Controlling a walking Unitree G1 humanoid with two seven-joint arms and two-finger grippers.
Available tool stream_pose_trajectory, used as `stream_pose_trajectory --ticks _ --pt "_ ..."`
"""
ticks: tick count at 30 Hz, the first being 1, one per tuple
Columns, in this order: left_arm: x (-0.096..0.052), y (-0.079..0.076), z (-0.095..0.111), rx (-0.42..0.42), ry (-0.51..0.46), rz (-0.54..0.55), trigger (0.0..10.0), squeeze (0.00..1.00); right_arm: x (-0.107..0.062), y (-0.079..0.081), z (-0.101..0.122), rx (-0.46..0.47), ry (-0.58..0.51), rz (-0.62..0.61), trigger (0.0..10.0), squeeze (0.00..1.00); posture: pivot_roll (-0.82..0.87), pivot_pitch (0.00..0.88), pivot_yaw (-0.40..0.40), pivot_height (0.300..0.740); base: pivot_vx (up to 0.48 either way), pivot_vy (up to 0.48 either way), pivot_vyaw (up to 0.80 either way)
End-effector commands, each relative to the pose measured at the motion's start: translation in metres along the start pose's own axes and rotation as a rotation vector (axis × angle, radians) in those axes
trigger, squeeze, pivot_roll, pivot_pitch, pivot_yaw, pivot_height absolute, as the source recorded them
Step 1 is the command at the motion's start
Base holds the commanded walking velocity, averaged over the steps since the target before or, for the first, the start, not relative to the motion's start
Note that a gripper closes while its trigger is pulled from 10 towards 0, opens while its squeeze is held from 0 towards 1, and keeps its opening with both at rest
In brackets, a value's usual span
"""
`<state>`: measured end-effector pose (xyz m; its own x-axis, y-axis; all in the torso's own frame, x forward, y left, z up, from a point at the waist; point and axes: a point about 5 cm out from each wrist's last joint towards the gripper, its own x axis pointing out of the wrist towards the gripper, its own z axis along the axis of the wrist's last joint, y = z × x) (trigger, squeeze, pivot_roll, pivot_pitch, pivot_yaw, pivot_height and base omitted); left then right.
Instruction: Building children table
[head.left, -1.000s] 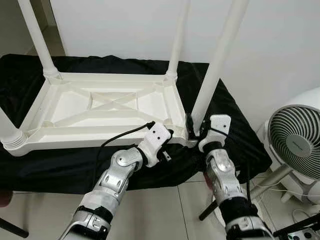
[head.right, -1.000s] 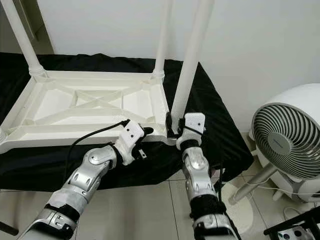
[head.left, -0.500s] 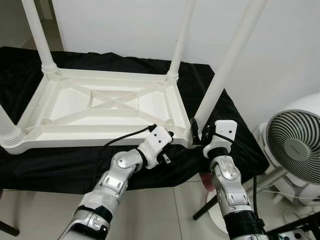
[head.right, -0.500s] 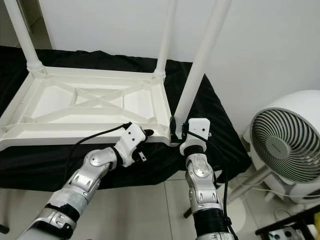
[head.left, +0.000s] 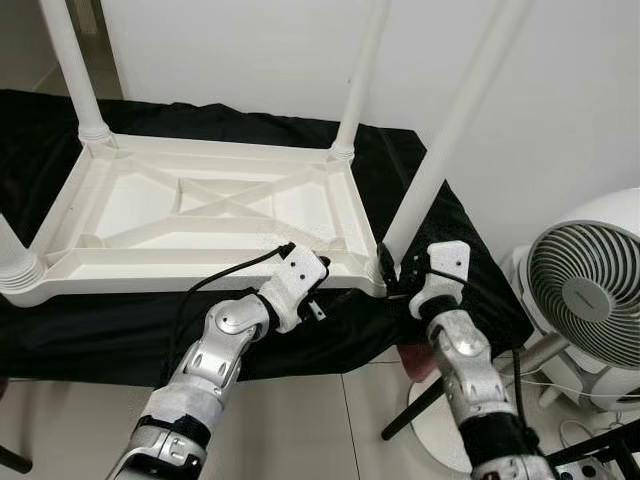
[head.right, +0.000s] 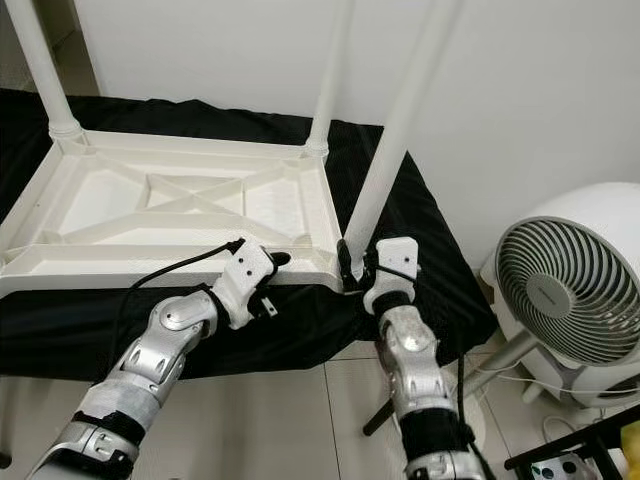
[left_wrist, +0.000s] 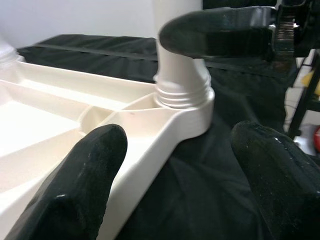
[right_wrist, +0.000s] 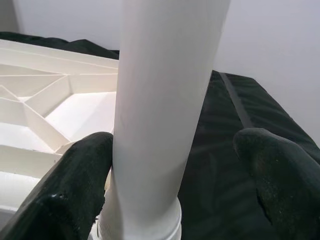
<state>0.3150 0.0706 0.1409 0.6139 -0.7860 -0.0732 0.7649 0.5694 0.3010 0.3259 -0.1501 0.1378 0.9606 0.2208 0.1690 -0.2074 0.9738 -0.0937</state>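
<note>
We judge the last leg (right_wrist: 160, 115) is being seated: our right gripper (right_wrist: 175, 185), fingers parted, straddles it above the socket of the upturned tabletop (head.left: 215, 215), whose edge lies between the left gripper's (left_wrist: 185, 165) spread fingers; next, tightening.

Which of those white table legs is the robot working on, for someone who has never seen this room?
Find the upside-down white table top lying on the black cloth. Go to its near corner on the fan's side. The leg there leans away from the table, with the right gripper at its base.
</note>
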Motion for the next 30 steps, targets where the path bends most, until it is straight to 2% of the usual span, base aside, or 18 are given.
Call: stream_pose_trajectory --ticks 1,2,5,6,9,11,16,18,25,28,30 --pt "0.001 0.003 0.003 0.012 0.003 0.071 10.0 0.0 0.001 -0.002 -0.002 0.007 0.013 0.012 10.0 0.0 0.04 0.001 -0.091 0.74 0.0 0.0 0.0" --pt "-0.001 0.008 0.007 0.022 -0.003 0.078 10.0 0.0 0.003 -0.002 -0.001 0.04 0.006 0.032 10.0 0.0 0.03 0.0 -0.088 0.74 0.0 0.0 0.0" --pt "-0.001 0.012 0.008 0.041 0.002 0.084 10.0 0.0 0.006 -0.002 -0.002 0.038 0.009 0.045 10.0 0.0 0.02 0.006 -0.088 0.74 0.0 0.0 0.0" --pt "-0.001 0.015 0.008 0.026 -0.007 0.093 10.0 0.0 0.008 -0.001 -0.003 0.073 0.009 0.063 10.0 0.0 0.01 0.005 -0.082 0.74 0.0 0.0 0.0" --pt "0.0 0.019 0.007 0.025 -0.011 0.108 10.0 0.0 0.01 0.0 -0.006 0.062 0.02 0.064 10.0 0.0 0.0 0.004 -0.08 0.74 0.0 0.0 0.0" --pt "0.003 0.023 0.007 -0.008 -0.022 0.123 10.0 0.0 0.013 0.004 -0.011 0.095 0.032 0.073 10.0 0.0 -0.01 0.003 -0.07 0.74 0.0 0.0 0.0" --pt "0.007 0.021 0.011 0.03 -0.019 0.113 10.0 0.0 0.019 0.004 -0.012 0.093 0.032 0.078 10.0 0.0 -0.01 0.0 -0.076 0.74 0.0 0.0 0.0" --pt "0.011 0.02 0.014 0.022 -0.034 0.118 10.0 0.0 0.025 0.003 -0.007 0.096 0.019 0.071 10.0 0.0 -0.02 0.0 -0.089 0.74 0.0 0.0 0.0" --pt "0.015 0.017 0.016 0.001 -0.047 0.132 10.0 0.0 0.028 -0.001 -0.005 0.106 0.018 0.049 10.0 0.0 -0.01 0.0 -0.111 0.74 0.0 0.0 0.0" --pt "0.015 0.017 0.015 -0.009 -0.047 0.152 10.0 0.0 0.028 -0.001 -0.006 0.114 0.019 0.046 10.0 0.0 -0.01 0.0 -0.11 0.74 0.0 0.0 0.0" --pt "0.01 0.022 0.009 -0.022 -0.041 0.211 10.0 0.0 0.025 0.001 -0.011 0.109 0.025 0.051 10.0 0.0 0.01 0.0 -0.133 0.74 0.0 0.0 0.0"
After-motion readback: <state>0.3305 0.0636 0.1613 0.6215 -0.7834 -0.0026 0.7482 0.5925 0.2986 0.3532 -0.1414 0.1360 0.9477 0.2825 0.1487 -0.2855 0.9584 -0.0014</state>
